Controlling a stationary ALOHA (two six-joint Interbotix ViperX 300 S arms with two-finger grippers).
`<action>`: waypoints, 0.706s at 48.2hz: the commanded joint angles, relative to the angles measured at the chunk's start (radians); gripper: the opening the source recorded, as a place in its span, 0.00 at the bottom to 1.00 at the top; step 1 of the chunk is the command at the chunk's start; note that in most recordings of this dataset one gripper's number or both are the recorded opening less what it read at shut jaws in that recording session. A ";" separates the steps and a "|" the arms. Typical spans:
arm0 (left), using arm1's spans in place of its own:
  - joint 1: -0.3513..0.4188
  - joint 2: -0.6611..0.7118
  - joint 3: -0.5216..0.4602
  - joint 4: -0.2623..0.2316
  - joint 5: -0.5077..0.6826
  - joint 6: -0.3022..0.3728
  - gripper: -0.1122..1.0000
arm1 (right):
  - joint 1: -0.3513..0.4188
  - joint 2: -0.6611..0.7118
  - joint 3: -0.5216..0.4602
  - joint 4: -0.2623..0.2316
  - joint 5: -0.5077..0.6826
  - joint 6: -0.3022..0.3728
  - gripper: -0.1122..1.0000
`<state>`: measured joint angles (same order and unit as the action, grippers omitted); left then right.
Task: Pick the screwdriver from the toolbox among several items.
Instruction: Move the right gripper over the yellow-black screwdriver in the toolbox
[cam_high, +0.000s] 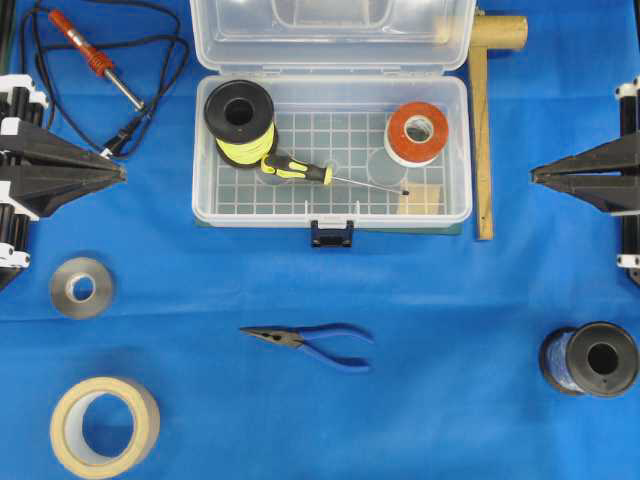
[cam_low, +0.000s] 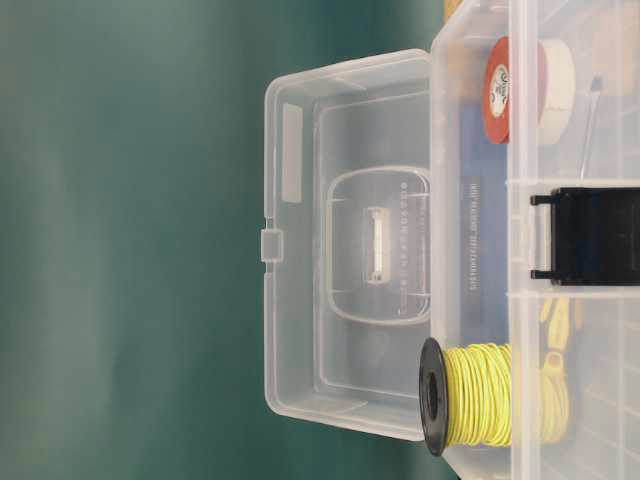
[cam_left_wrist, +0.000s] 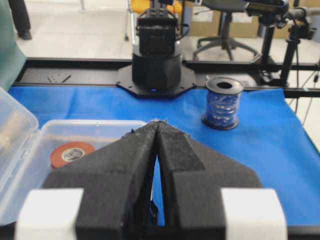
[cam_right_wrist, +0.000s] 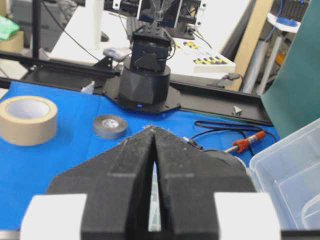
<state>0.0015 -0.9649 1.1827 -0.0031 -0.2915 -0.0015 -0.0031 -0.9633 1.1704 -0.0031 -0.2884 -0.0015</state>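
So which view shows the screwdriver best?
The overhead view: the whole screwdriver lies in the toolbox, shaft included. The table-level view gives only yellow handle parts and a bit of shaft through the wall. Neither wrist view shows it.

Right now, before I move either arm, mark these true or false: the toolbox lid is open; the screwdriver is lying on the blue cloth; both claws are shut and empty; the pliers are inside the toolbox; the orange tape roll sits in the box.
1. The toolbox lid is open. True.
2. The screwdriver lies on the blue cloth. False: it lies inside the toolbox, its handle against the yellow wire spool.
3. The left claw and right claw are shut and empty. True.
4. The pliers are inside the toolbox. False: they lie on the cloth in front of it.
5. The orange tape roll sits in the box. True.
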 joint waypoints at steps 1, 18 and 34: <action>-0.015 0.008 -0.023 -0.025 -0.005 0.011 0.10 | 0.000 0.011 -0.018 0.000 -0.008 0.002 0.10; -0.017 0.011 -0.026 -0.026 -0.011 0.011 0.10 | -0.095 0.344 -0.325 0.106 0.290 0.072 0.10; -0.017 0.011 -0.026 -0.026 -0.011 0.009 0.10 | -0.224 0.755 -0.723 0.107 0.701 0.140 0.22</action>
<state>-0.0138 -0.9618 1.1827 -0.0276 -0.2915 0.0061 -0.2025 -0.2884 0.5584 0.1012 0.3283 0.1319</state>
